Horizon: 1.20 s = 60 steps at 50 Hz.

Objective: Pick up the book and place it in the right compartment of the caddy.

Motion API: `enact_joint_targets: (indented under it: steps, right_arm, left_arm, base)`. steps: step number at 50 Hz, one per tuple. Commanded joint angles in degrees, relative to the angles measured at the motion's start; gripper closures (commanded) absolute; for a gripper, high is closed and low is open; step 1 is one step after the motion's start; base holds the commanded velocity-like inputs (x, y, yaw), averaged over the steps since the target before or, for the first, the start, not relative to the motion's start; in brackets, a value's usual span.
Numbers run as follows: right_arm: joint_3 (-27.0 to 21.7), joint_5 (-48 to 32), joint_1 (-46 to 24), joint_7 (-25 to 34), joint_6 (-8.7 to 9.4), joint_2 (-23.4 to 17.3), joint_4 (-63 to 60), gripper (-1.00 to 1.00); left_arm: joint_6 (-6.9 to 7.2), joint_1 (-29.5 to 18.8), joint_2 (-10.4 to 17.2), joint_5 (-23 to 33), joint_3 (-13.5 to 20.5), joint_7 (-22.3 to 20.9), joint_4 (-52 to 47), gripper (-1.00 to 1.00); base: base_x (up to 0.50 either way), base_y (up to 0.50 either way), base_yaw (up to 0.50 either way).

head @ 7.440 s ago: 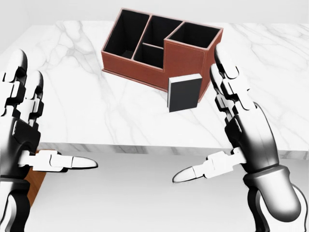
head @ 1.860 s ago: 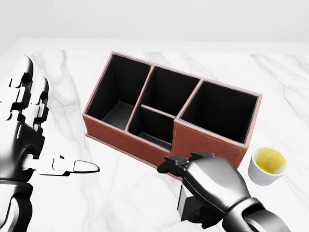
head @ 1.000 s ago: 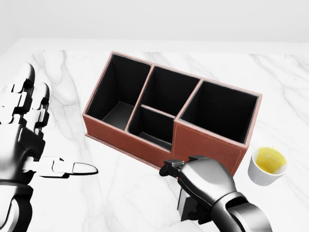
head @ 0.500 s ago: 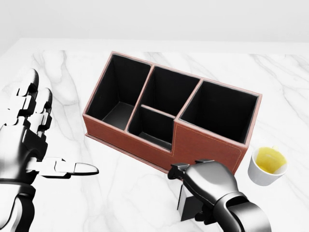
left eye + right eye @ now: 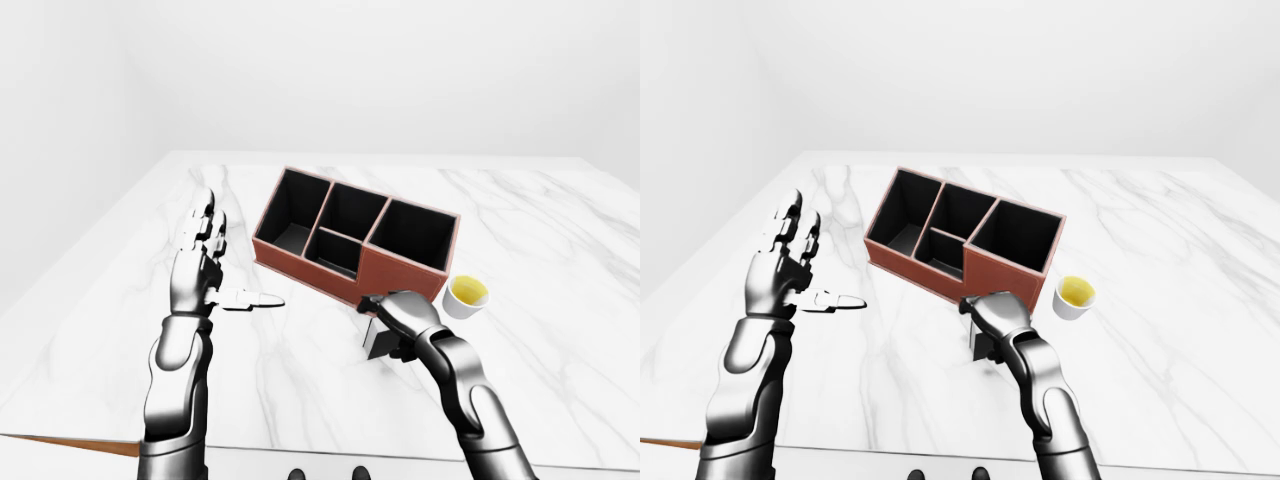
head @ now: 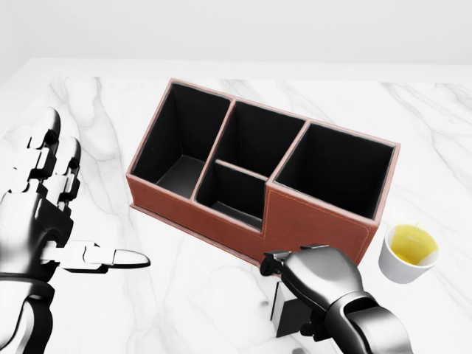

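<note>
Right robot hand (image 6: 317, 284) grips book (image 6: 289, 316)

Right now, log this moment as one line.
right hand: shut on book | left hand: open, idle | caddy: right compartment empty | book: on table

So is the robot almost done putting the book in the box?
Not yet. Its right hand has reached the book and curls over it on the table. Lifting comes next. The box's right compartment is empty. The left hand is open.

Glossy marble table (image 6: 184, 310); matt leather-like caddy (image 6: 317, 221); shiny metal right hand (image 6: 321, 276).
</note>
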Motion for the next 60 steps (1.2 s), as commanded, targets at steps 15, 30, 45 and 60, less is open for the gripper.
enact_joint_targets:
  steps: [15, 30, 45, 60]
  right_arm:
    - [0.32, -1.49, -0.85, -1.51, 0.00, -0.10, 3.07, -0.16]
    - [0.55, -2.84, -0.81, -2.39, 0.00, -0.26, 5.08, -0.16]
    - [0.49, -4.22, -0.33, -2.87, 0.00, -0.68, 6.48, -0.17]
    - [0.43, -5.48, 0.22, -3.52, 0.00, -1.03, 7.81, -0.18]
  left_arm:
    - [0.00, -0.77, 0.35, -0.33, 0.19, -0.27, 4.08, -1.00]
    - [0.00, -0.12, 0.48, -0.76, 0.46, -0.03, 2.83, -1.00]
    - [0.00, -0.03, 0.37, -0.74, 0.66, -0.20, 3.22, -1.00]
    - [0.00, -0.23, 0.45, -0.76, 0.39, -0.11, 4.03, -1.00]
  base:
    - [0.00, 0.00, 0.00]
    - [0.00, 0.00, 0.00]
    - [0.00, 0.00, 0.00]
    - [0.00, 0.00, 0.00]
